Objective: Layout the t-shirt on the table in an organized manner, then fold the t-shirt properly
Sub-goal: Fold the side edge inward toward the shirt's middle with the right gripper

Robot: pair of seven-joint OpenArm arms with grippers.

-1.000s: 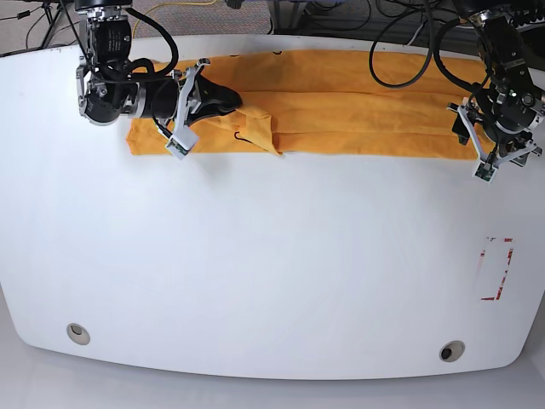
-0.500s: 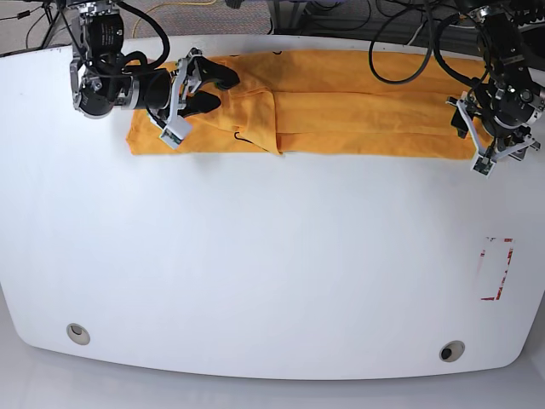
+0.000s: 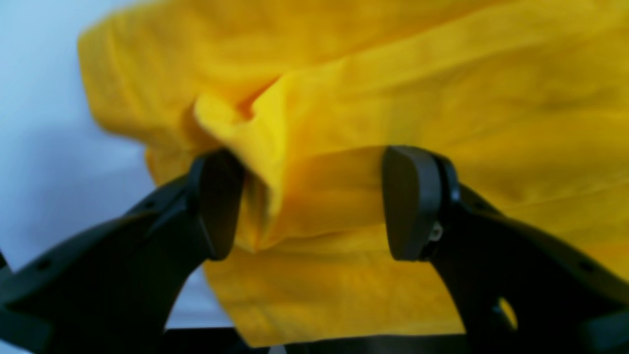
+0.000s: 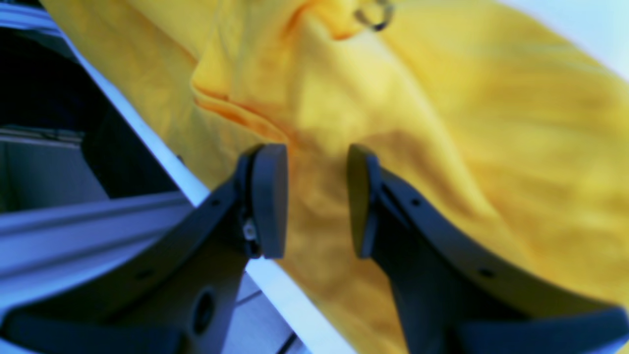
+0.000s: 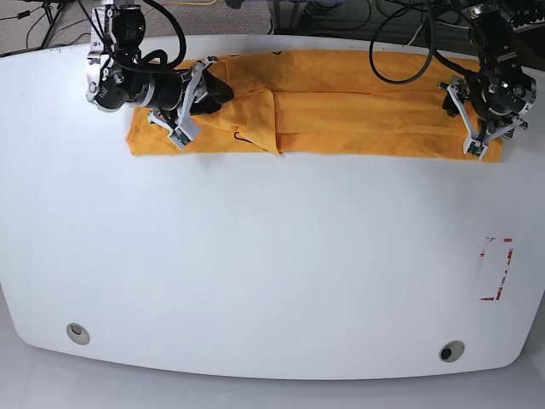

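The orange-yellow t-shirt (image 5: 358,102) lies as a long folded strip along the far edge of the white table (image 5: 272,256). A flap edge runs across it left of the middle. My right gripper (image 5: 217,92) is low over the strip's left part. In the right wrist view the right gripper (image 4: 317,199) has its pads a narrow gap apart above the t-shirt (image 4: 491,123), and I cannot tell whether they pinch any cloth. My left gripper (image 5: 460,123) is at the strip's right end. In the left wrist view the left gripper (image 3: 314,201) stands part open around a raised fold of the t-shirt (image 3: 393,88).
A red-taped rectangle (image 5: 496,268) marks the table at the right. Two grey grommet holes (image 5: 78,333) (image 5: 451,351) sit near the front edge. Black cables hang behind the far edge. A small dark ring mark (image 4: 373,12) shows on the cloth.
The right gripper opened from shut, then narrowed again, shifting slightly right over the shirt. The left gripper moved toward the far edge, onto the shirt's right end, still part open.
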